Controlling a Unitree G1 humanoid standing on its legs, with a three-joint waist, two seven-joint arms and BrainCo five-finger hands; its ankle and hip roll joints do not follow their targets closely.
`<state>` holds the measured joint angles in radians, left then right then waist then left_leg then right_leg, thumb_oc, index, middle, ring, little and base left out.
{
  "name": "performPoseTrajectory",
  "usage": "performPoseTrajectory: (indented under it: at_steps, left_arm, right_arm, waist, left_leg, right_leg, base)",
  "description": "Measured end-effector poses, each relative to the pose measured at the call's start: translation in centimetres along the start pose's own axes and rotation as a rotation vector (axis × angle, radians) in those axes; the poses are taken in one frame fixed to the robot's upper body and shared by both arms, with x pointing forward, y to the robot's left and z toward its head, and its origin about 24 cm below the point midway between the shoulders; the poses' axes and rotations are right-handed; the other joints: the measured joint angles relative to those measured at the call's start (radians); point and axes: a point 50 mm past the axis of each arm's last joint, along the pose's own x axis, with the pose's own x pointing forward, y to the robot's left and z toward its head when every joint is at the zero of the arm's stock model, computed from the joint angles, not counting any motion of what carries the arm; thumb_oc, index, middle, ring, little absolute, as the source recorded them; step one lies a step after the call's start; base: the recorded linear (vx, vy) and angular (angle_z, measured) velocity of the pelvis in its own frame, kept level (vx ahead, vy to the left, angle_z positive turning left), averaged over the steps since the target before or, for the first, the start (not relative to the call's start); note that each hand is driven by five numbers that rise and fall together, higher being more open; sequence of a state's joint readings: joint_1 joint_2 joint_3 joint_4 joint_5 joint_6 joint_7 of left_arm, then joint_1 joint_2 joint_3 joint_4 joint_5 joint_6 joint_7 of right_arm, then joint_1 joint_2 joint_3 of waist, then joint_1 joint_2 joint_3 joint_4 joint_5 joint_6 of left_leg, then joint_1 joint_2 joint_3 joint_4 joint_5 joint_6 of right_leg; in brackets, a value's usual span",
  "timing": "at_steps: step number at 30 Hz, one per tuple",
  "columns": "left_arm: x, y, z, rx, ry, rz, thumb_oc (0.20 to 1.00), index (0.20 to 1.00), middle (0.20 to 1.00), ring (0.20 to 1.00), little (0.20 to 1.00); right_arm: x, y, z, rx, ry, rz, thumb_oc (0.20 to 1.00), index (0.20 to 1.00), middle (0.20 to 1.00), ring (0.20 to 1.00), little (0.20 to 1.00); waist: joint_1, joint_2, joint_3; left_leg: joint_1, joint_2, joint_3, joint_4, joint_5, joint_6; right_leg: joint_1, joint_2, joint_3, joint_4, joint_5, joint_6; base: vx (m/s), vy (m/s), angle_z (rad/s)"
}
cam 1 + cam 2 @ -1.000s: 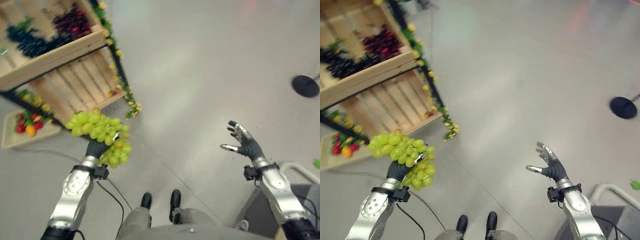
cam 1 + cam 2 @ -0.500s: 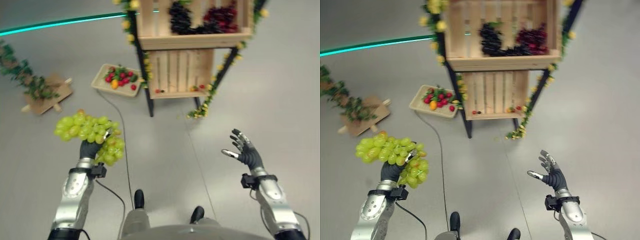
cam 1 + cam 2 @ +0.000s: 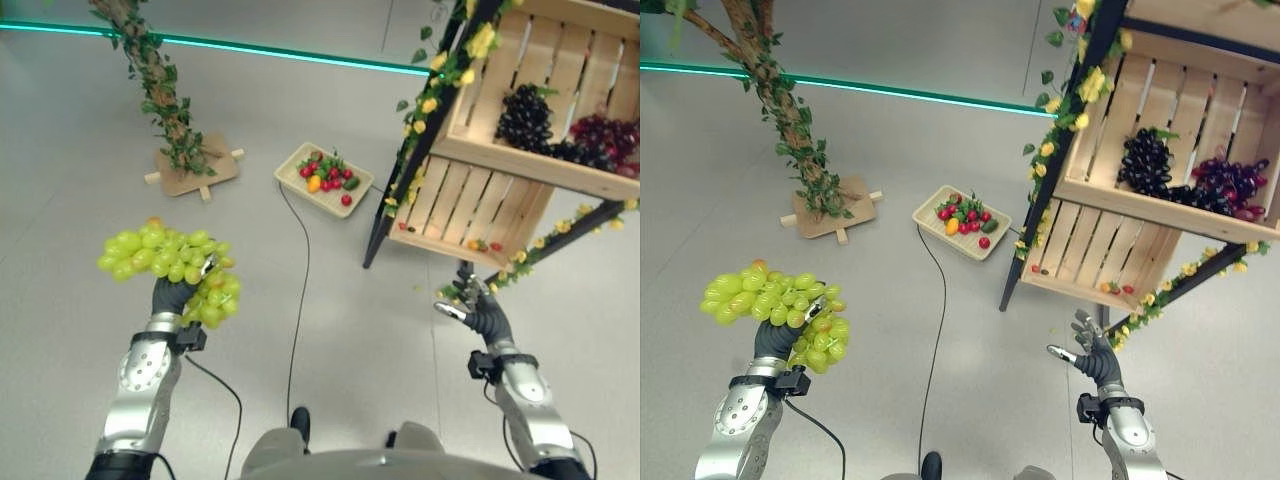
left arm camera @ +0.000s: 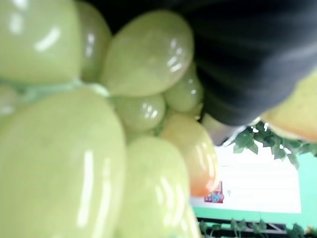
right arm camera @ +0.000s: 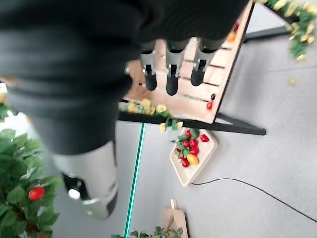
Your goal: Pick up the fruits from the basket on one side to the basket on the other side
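**A:** Where's the fruit rn?

**B:** Grapes [image 3: 168,268] are up in my left hand [image 3: 172,296], fingers wrapped round the bunch, held over bare floor, well clear of the crate [image 3: 540,120] w/ dark grapes on the rack. Right hand [image 3: 481,312] is empty, fingers spread loose, near the rack's lower crate.

**A:** What could go wrong?

**B:** Imo the bunch overhangs the hand on both sides, so any jerk while I walk could shake it loose. Also there's a cable [image 3: 297,300] across the floor in front of me, trip risk. And the tray [image 3: 324,179] of small fruit sits by the rack leg, easy to kick.
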<state>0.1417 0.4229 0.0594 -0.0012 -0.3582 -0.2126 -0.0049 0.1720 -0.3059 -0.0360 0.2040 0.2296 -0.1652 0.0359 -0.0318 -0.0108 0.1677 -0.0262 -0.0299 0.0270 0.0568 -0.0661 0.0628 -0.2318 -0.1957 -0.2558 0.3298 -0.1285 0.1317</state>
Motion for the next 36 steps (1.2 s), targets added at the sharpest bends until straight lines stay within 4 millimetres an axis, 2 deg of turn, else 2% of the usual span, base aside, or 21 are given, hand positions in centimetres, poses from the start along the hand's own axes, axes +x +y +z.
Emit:
performPoseTrajectory:
  at_steps: [1,2,3,4,5,6,8,9,13,15,20,26,29,32,34,36]
  left_arm:
    - [0.0,0.0,0.0,0.004,0.002,-0.001,0.2,0.2,0.2,0.2,0.2]
    - [-0.1,0.0,-0.1,0.012,0.007,-0.002,0.2,0.2,0.2,0.2,0.2]
    - [-0.4,0.3,-0.3,0.039,0.02,-0.003,0.2,0.2,0.2,0.2,0.2]
    - [-0.6,0.3,-0.5,0.038,0.031,0.01,0.2,0.2,0.2,0.2,0.2]
    - [-0.7,0.3,-0.6,0.034,0.034,0.014,0.2,0.2,0.2,0.2,0.2]
    - [-0.8,0.2,-0.8,0.027,0.039,0.023,0.2,0.2,0.2,0.2,0.2]
    - [-0.8,0.1,-0.8,0.02,0.036,0.022,0.2,0.2,0.2,0.2,0.2]
    - [-0.8,0.0,-0.8,0.019,0.036,0.019,0.2,0.2,0.2,0.2,0.2]
    - [-0.6,-0.1,-0.6,0.037,0.028,0.013,0.2,0.2,0.2,0.2,0.2]
    - [-0.7,-0.3,-0.8,0.039,0.032,0.009,0.2,0.2,0.2,0.2,0.2]
    - [-0.4,-0.6,-0.6,0.04,0.024,-0.003,0.2,0.2,0.2,0.2,0.2]
    - [-0.3,-2.0,-0.9,0.03,0.034,-0.056,0.2,0.2,0.2,0.2,0.2]
    - [-0.1,-2.5,-0.9,0.06,0.032,-0.081,0.2,0.2,0.2,0.2,0.2]
    - [0.1,-2.5,-0.7,0.074,0.023,-0.087,0.2,0.2,0.2,0.2,0.2]
    - [0.4,-2.5,-0.4,0.092,0.01,-0.088,0.2,0.2,0.2,0.2,0.2]
    - [0.7,-2.5,-0.1,0.105,-0.002,-0.091,0.2,0.2,0.2,0.2,0.2]
  right_arm:
    - [-0.2,0.0,-0.2,0.001,0.01,-0.001,1.0,1.0,1.0,1.0,1.0]
    - [-0.3,0.0,-0.4,0.002,0.017,-0.003,1.0,1.0,1.0,1.0,1.0]
    - [-0.6,-0.1,-0.8,0.0,0.033,-0.005,1.0,1.0,1.0,1.0,1.0]
    - [-0.5,-0.6,-0.9,-0.006,0.041,-0.02,1.0,1.0,1.0,1.0,1.0]
    - [0.0,-0.7,-0.7,-0.008,0.036,-0.026,1.0,1.0,1.0,1.0,1.0]
    - [0.7,-1.0,-0.1,-0.004,0.019,-0.038,1.0,1.0,1.0,1.0,1.0]
    - [1.1,-1.1,0.4,-0.009,-0.001,-0.045,1.0,1.0,1.0,1.0,1.0]
    - [1.2,-1.3,0.8,-0.021,-0.012,-0.053,1.0,1.0,1.0,1.0,1.0]
    - [0.7,-2.4,0.5,-0.028,-0.003,-0.108,1.0,1.0,1.0,1.0,1.0]
    - [0.5,-2.9,0.5,-0.037,0.001,-0.139,1.0,1.0,1.0,1.0,1.0]
    - [0.1,-4.3,-0.1,-0.052,0.034,-0.201,1.0,1.0,1.0,1.0,1.0]
    - [0.0,-4.6,-0.6,-0.054,0.057,-0.223,1.0,1.0,1.0,1.0,1.0]
    - [-0.1,-4.7,-0.8,-0.052,0.064,-0.227,1.0,1.0,1.0,1.0,1.0]
    - [-0.2,-4.7,-0.9,-0.053,0.07,-0.231,1.0,1.0,1.0,1.0,1.0]
    - [-0.2,-4.9,-0.8,-0.052,0.064,-0.246,1.0,1.0,1.0,1.0,1.0]
    - [-0.3,-5.1,-0.9,-0.051,0.067,-0.261,1.0,1.0,1.0,1.0,1.0]
  waist:
    - [-0.008,-0.008,-0.004]
    - [-0.007,-0.013,-0.006]
    - [-0.001,-0.042,-0.024]
    - [0.019,-0.048,-0.031]
    - [0.028,-0.044,-0.032]
    - [0.033,-0.03,-0.034]
    - [0.04,-0.029,-0.036]
    - [0.046,-0.028,-0.039]
    - [0.033,-0.017,-0.078]
    - [0.018,-0.017,-0.08]
    - [0.018,-0.011,-0.085]
    - [0.014,-0.005,-0.091]
    - [-0.01,-0.009,-0.093]
    - [-0.031,-0.014,-0.097]
    - [-0.036,-0.022,-0.098]
    - [-0.062,-0.038,-0.095]
  left_leg:
    - [0.021,-0.004,0.01,-0.013,-0.002,-0.004]
    - [0.035,-0.007,0.017,-0.017,0.0,-0.007]
    - [0.06,-0.035,0.011,-0.018,-0.012,-0.022]
    - [0.075,-0.048,-0.01,-0.011,-0.024,-0.034]
    - [0.081,-0.047,-0.017,-0.009,-0.029,-0.041]
    - [0.086,-0.041,-0.03,-0.007,-0.039,-0.051]
    - [0.089,-0.028,-0.03,0.003,-0.044,-0.059]
    - [0.113,-0.01,-0.03,-0.002,-0.052,-0.07]
    - [0.142,0.037,-0.028,-0.06,-0.062,-0.077]
    - [0.154,0.047,-0.024,-0.07,-0.06,-0.081]
    - [0.158,0.048,-0.025,-0.08,-0.051,-0.087]
    - [0.169,0.045,-0.024,-0.081,-0.05,-0.088]
    - [0.172,0.034,-0.023,-0.08,-0.049,-0.086]
    - [0.175,0.028,0.004,-0.08,-0.048,-0.083]
    - [0.171,0.01,0.049,-0.081,-0.049,-0.074]
    - [0.171,-0.011,0.082,-0.078,-0.051,-0.063]
  right_leg:
    - [-0.002,0.017,0.026,-0.062,0.049,-0.007]
    - [-0.006,0.015,0.024,-0.073,0.094,-0.025]
    - [-0.007,0.019,0.029,-0.095,0.202,-0.062]
    - [0.004,0.022,0.038,-0.138,0.193,-0.076]
    - [0.017,0.032,0.053,-0.167,0.194,-0.076]
    - [0.045,0.055,0.061,-0.223,0.208,-0.081]
    - [0.069,0.076,0.069,-0.27,0.225,-0.093]
    - [0.1,0.102,0.084,-0.314,0.242,-0.103]
    - [0.129,0.149,0.09,-0.401,0.28,-0.124]
    - [0.144,0.156,0.092,-0.423,0.291,-0.127]
    - [0.144,0.157,0.097,-0.428,0.287,-0.124]
    - [0.151,0.159,0.106,-0.425,0.29,-0.126]
    - [0.154,0.16,0.112,-0.422,0.299,-0.125]
    - [0.144,0.159,0.141,-0.422,0.304,-0.118]
    - [0.117,0.158,0.199,-0.422,0.329,-0.112]
    - [0.096,0.156,0.247,-0.422,0.339,-0.1]
  base:
    - [0.05,-0.061,0.78]
    - [0.05,-0.083,0.7]
    - [0.13,-0.181,0.33]
    - [0.1,-0.126,0.12]
    - [0.11,-0.144,-0.18]
    - [0.05,-0.083,-0.29]
    - [0.07,-0.123,-0.39]
    - [0.07,-0.114,-0.45]
    - [0.03,-0.114,-0.23]
    - [0.01,-0.073,-0.1]
    - [-0.01,-0.055,-0.01]
    - [-0.01,-0.02,-0.02]
    - [-0.01,0.021,-0.05]
    - [-0.06,0.069,-0.29]
    - [-0.1,0.133,-0.75]
    - [-0.11,0.125,-0.76]
